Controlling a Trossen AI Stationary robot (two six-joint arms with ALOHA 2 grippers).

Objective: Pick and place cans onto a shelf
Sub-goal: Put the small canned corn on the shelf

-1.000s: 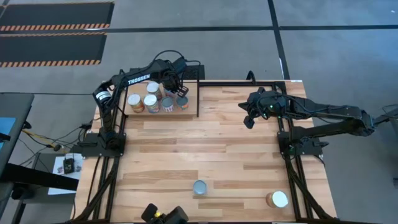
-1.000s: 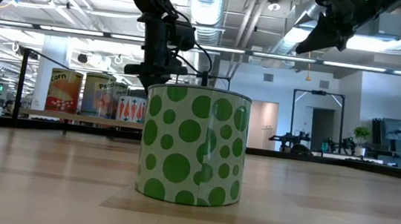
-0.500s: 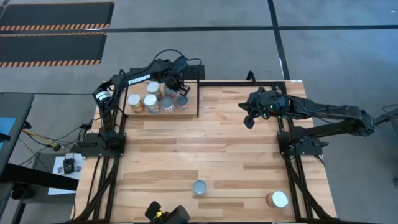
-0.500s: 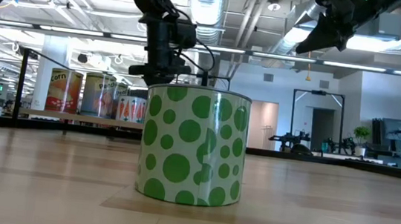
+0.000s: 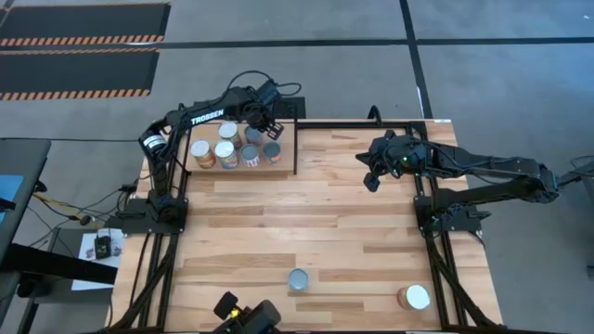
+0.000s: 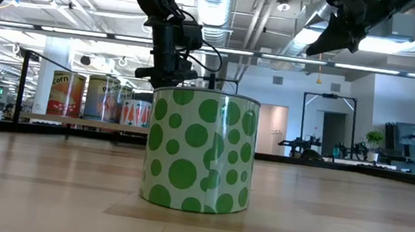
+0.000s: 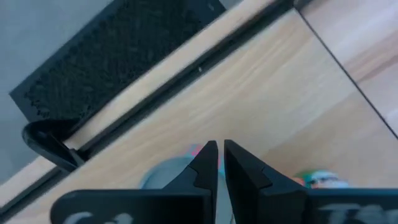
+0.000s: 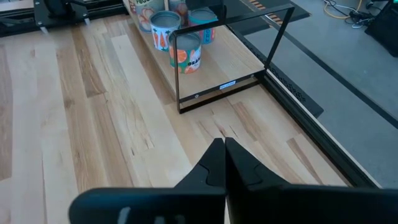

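Note:
The shelf (image 5: 286, 160), a light-wood board in a black rod frame, stands at the table's far left. Several cans (image 5: 225, 153) stand upright on it; the right wrist view also shows these cans (image 8: 185, 52). My left gripper (image 5: 264, 127) hangs shut above the shelf's far right part, over a can (image 5: 272, 151) and touching nothing; its fingertips (image 7: 221, 150) nearly meet. A green-dotted can (image 6: 200, 150) with a bluish-grey top (image 5: 298, 279) stands near the table's front edge. An orange can with a white top (image 5: 415, 297) stands to its right. My right gripper (image 5: 371, 178) waits shut, high over the table's far right.
The shelf's upright black rod (image 5: 295, 148) borders its right end, close to my left gripper. The plank table (image 5: 316, 223) lies bare between the shelf and the two cans at the front. A black device (image 5: 243, 317) sits at the front edge.
My left gripper has tipped back toward the table's far edge, off the can at the shelf's right end. That can now shows in the high view and stays upright on the shelf.

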